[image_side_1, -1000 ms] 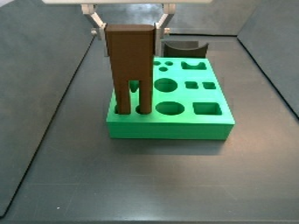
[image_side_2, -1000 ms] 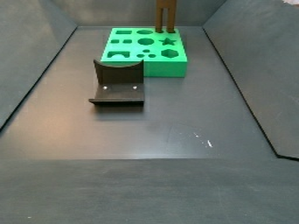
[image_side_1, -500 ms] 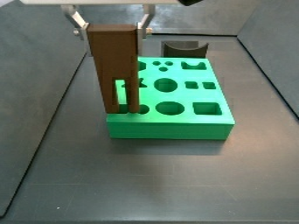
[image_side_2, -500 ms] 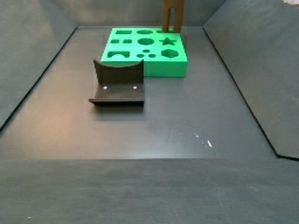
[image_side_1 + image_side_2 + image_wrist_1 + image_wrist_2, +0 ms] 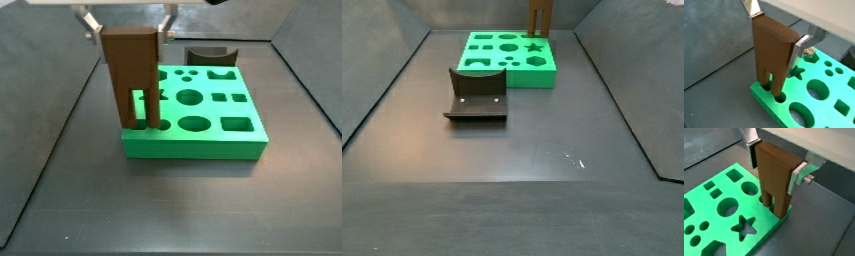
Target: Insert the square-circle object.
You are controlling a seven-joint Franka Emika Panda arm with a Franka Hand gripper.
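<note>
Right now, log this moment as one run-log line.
gripper: shut on tall brown two-pronged wooden block | block: upright, prongs beside holes of green board | dark fixture: apart, untouched

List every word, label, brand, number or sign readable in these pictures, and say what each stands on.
None: no readable text in any view.
The square-circle object, held by the gripper above the green board's corner, is plain brown.
The green board carries only shaped cutouts, no lettering.
The fixture and the gripper's silver fingers show no markings.
</note>
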